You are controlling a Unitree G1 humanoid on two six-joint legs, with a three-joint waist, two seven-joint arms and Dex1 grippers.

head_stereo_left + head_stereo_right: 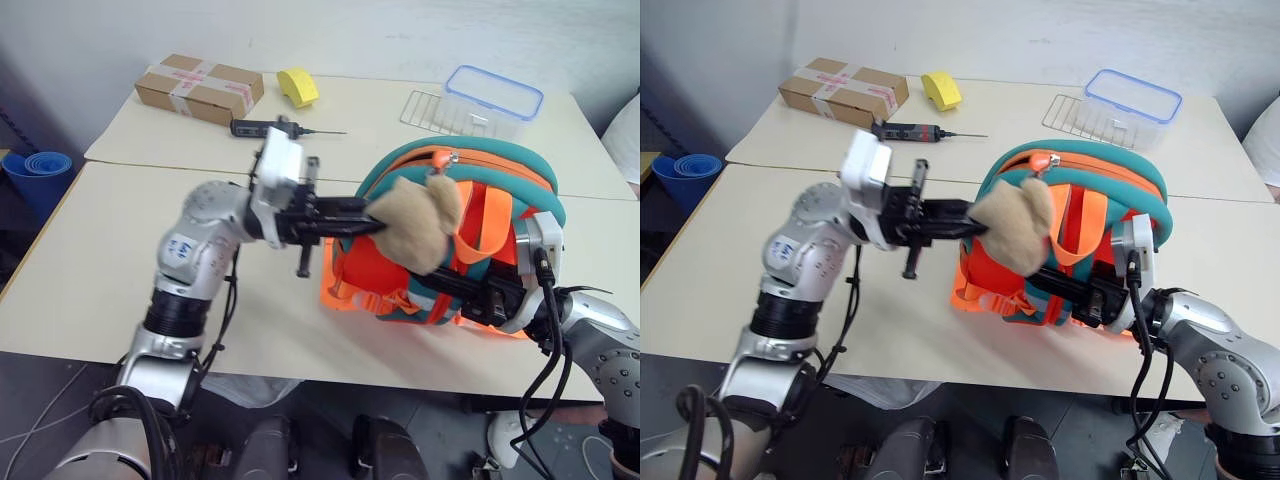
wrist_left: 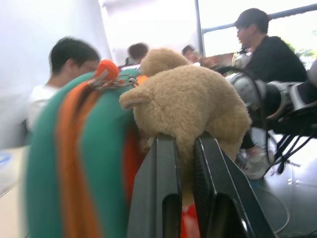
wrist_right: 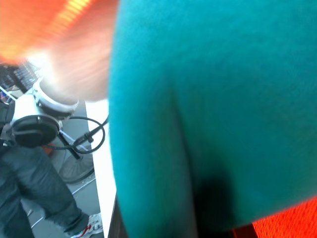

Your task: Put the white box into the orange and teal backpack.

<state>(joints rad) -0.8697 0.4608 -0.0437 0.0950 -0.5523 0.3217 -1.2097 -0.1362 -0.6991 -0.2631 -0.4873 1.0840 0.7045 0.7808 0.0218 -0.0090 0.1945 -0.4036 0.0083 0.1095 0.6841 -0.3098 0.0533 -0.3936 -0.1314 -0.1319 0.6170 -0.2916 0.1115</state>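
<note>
Left wrist view: left gripper point(image 2: 184, 148) clamped on plush bear head point(image 2: 190, 101) of the orange and teal backpack point(image 1: 470, 215), upright on table point(image 1: 100, 270). Right gripper point(image 1: 440, 285) closed, pressed against backpack's lower front, opposite the left.

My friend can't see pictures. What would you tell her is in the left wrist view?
The left gripper pinches a tan plush bear head between its black jaws. The bear hangs on the orange and teal backpack, whose zipper looks closed. Blurry people sit behind.
</note>
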